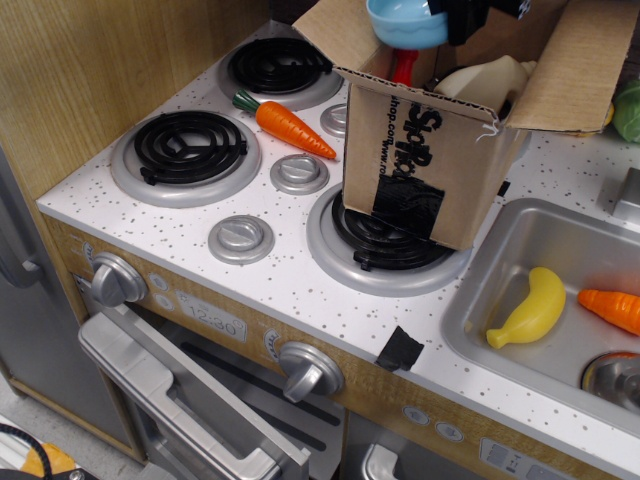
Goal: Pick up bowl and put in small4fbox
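The light-blue bowl [402,24] hangs in the air at the top of the view, just above the open top of the brown cardboard box [425,165]. The box stands on the front right burner, with black lettering and a black tape patch on its near side. My black gripper [443,22] is at the bowl's right rim and shut on it. Most of the gripper is cut off by the top edge of the view. The bowl is upright, over the box's left part, right above a red bottle top [404,66].
A cream bottle [487,80] lies inside the box. A toy carrot [288,126] lies between the stove burners. The steel sink [500,262] at the right holds a yellow banana [530,309] and another carrot [612,308]. A wooden wall [90,70] stands at the left.
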You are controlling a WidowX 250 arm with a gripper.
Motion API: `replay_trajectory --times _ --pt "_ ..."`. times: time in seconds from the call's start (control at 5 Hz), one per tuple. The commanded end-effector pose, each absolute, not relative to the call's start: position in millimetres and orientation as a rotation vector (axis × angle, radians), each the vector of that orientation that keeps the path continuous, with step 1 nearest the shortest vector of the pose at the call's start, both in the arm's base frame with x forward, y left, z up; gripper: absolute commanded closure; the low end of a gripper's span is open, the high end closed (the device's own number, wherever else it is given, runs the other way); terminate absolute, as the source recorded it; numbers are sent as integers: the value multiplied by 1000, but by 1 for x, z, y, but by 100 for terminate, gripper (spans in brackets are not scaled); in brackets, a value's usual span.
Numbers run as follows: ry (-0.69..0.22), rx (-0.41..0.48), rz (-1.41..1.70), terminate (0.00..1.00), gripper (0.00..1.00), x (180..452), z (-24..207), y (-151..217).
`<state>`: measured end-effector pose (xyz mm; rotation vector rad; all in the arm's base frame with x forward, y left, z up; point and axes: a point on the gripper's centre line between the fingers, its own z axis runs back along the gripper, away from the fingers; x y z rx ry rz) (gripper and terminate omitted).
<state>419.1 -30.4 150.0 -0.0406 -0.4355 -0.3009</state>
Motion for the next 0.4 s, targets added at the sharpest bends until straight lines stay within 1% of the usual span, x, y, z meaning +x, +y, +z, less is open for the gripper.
replay_trajectory --times 0.0,0.2 --pt "-517 -46 -326 0 0 428 162 -24" --pt "-517 -46 -326 100 0 428 162 -24"
